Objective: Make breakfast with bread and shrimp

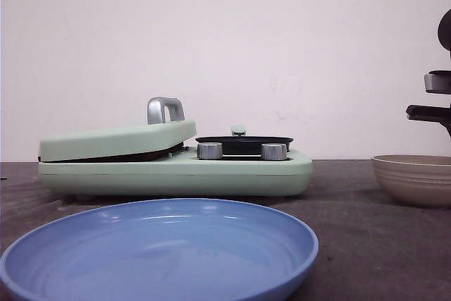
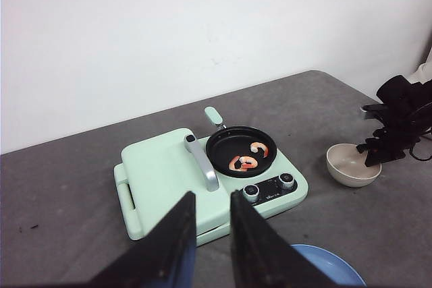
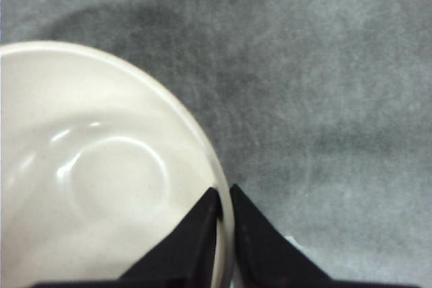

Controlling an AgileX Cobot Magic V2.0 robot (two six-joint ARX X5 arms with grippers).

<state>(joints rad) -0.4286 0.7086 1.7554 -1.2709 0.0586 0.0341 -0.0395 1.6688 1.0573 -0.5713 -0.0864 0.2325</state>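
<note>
You are looking at a grey table (image 2: 61,187) in front of a plain white wall. A mint-green breakfast maker (image 2: 202,187) is sitting near the middle of it, with its flat sandwich lid (image 1: 116,140) resting down, slightly raised at the hinge side, and a silver handle (image 1: 165,110) standing on top. Beside the lid, a small black pan (image 2: 241,151) is sitting on the maker, holding three pink shrimp (image 2: 248,160), two close together and one a little apart. Two silver knobs (image 1: 239,151) are facing you below the pan.

The bread is not showing in any view; with the lid down, you cannot tell whether it is underneath.

A blue plate (image 1: 162,252) is lying nearest to you, in front of the maker. A beige bowl (image 2: 351,164) is standing on the table to the right, apart from the maker.

Your left gripper (image 2: 212,224) is hovering high above the table, on your side of the maker, its two dark fingers (image 2: 177,234) parted by a narrow gap with nothing between them.

Your right gripper (image 3: 223,202) is reaching down at the bowl's rim. In the right wrist view its fingertips are pinching the rim (image 3: 226,217), one inside the bowl and one outside.
</note>
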